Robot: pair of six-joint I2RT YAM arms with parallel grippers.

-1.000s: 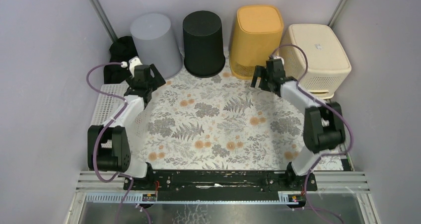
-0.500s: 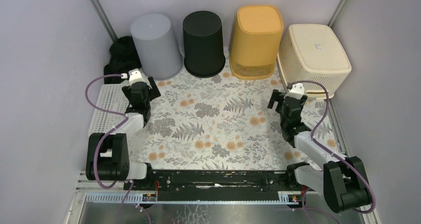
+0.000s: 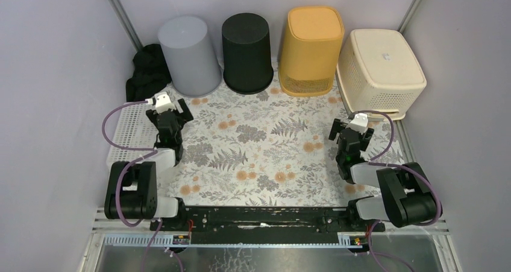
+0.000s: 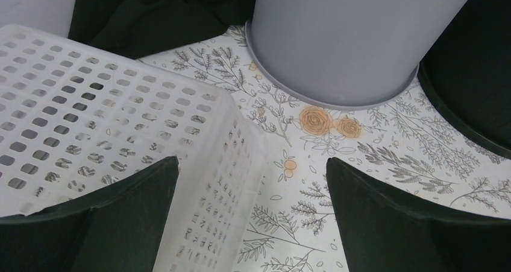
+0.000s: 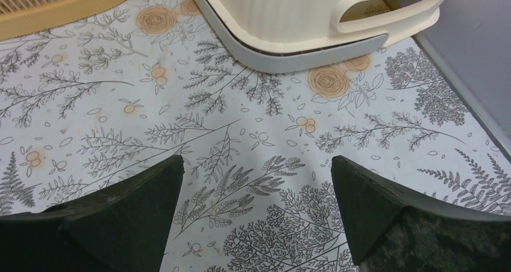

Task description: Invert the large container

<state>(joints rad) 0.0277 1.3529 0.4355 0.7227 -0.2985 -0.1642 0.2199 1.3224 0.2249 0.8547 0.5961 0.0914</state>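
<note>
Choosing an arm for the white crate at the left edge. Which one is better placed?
Left, I'd say. The white crate lies right beside the open left gripper and shows close in its wrist view. The right gripper, also open, sits across the mat by the cream basket.

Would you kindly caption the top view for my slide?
Left gripper and right gripper open, empty; grey bin, black bin, orange bin and cream bin inverted at back.

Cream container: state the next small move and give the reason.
Probably just settle both arms at rest. The cream container stands bottom-up, rim on the floral mat, and the left gripper and right gripper are open, empty and clear of it.
</note>
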